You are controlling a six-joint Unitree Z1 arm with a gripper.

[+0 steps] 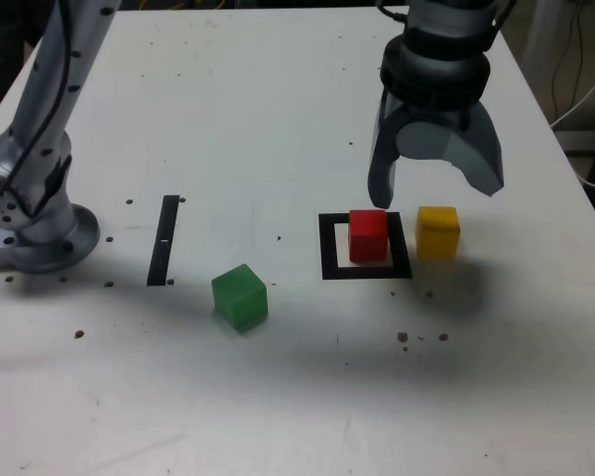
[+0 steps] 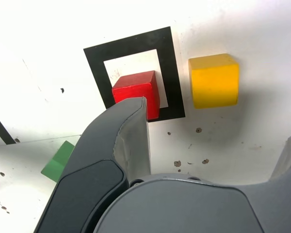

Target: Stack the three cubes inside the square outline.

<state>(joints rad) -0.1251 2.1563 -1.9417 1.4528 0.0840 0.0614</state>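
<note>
The red cube [image 1: 368, 235] [image 2: 136, 90] stands inside the square outline [image 1: 327, 248] [image 2: 136, 41], a thick black frame with a white centre. Just outside the outline, on the exterior view's right, sits the yellow cube [image 1: 437, 231] [image 2: 213, 80]. The green cube [image 1: 240, 297] [image 2: 58, 162] lies apart, nearer the front and to the exterior view's left. My gripper [image 1: 434, 188] [image 2: 216, 124] hangs above the table over the red and yellow cubes. It is open wide, holds nothing and touches no cube.
A narrow black strip [image 1: 164, 240] [image 2: 0, 128] lies on the white table to the exterior view's left of the outline. The arm's base [image 1: 40, 233] stands at the far left. Small dark specks dot the table.
</note>
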